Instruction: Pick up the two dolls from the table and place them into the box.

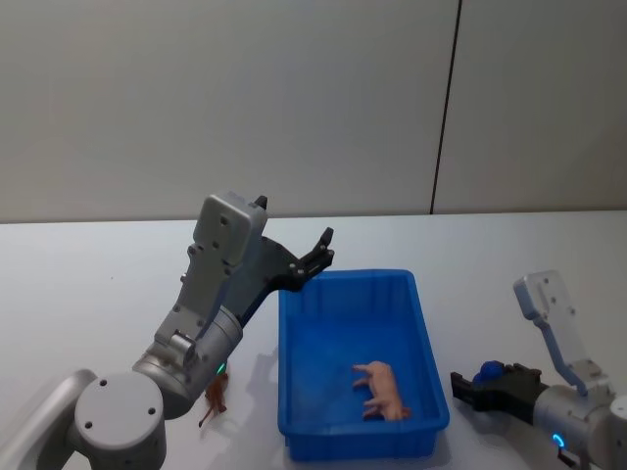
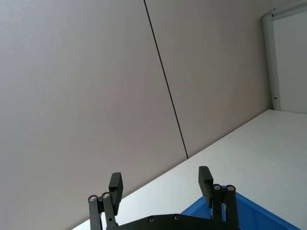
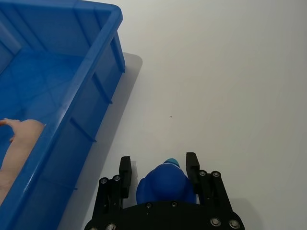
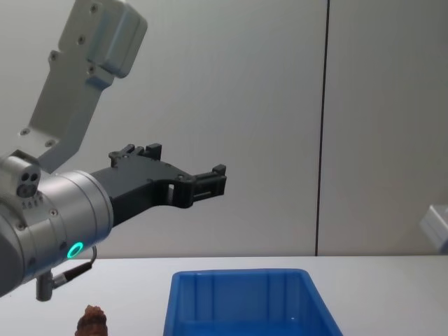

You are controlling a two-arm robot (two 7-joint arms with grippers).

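Two claws are sitting at very different heights. The right claw [image 3: 159, 166] is grasping the blue doll [image 3: 165, 184], its fingers [image 3: 192, 165] closing in against the doll's rounded sides. In the head view this claw is lying low near the tabletop [image 1: 98, 284], just beside the right wall of the box [image 1: 284, 372] toward its near corner, with the doll's blue top poking up between the jaws. Whether the doll is resting on the tabletop or hanging just above it, I cannot tell.

The left claw [image 1: 319, 257] is hanging released and empty, its jaws standing wide apart. It is reaching forward in the air above the box's far left corner, well clear of the rim. In the chest view it is showing high up against the grey wall [image 4: 392, 105], far above the box.

The brown doll [image 1: 216, 397] is standing on the tabletop just outside the box's left wall, close under the left arm's elbow and apart from both claws. Its lumpy top is peeking up at the bottom edge of the chest view.

Inside the box a pink pig figure [image 1: 384, 389] is lying on its side on the floor, toward the near right part.
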